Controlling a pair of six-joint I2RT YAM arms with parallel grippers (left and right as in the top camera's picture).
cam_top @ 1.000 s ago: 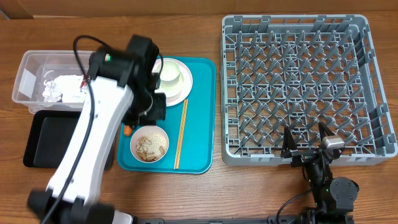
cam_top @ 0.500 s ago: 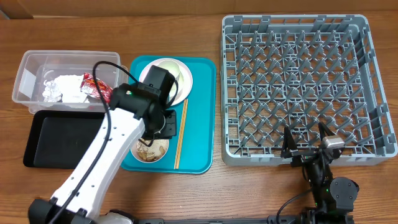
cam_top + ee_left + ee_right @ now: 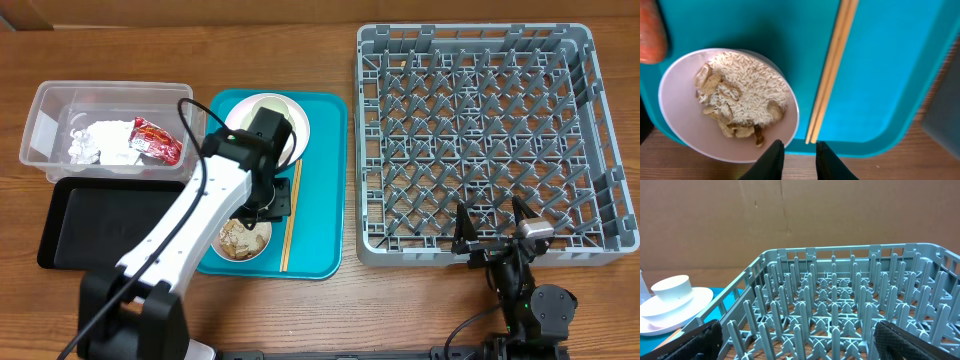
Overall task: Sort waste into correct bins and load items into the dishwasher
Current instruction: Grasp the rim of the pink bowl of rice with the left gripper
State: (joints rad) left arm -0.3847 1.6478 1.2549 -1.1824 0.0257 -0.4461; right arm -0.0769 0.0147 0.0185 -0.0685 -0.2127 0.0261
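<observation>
Food-waste sorting is going on: the left end effector (image 3: pixel 799 160), fingers (image 3: pixel 772 161) slightly spread and empty, is hovering over the pale pink round bowl of rice and brown chunks (image 3: pixel 684 129) on the teal plastic tray (image 3: pixel 890 75). A rim grip for tipping is probably coming next. The right end effector (image 3: pixel 490 231) is gaping idle. No writing is showing legibly.

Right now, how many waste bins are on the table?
2: the clear tub at far left, and the black tray beside it, on the near side. None seems hidden.
</observation>
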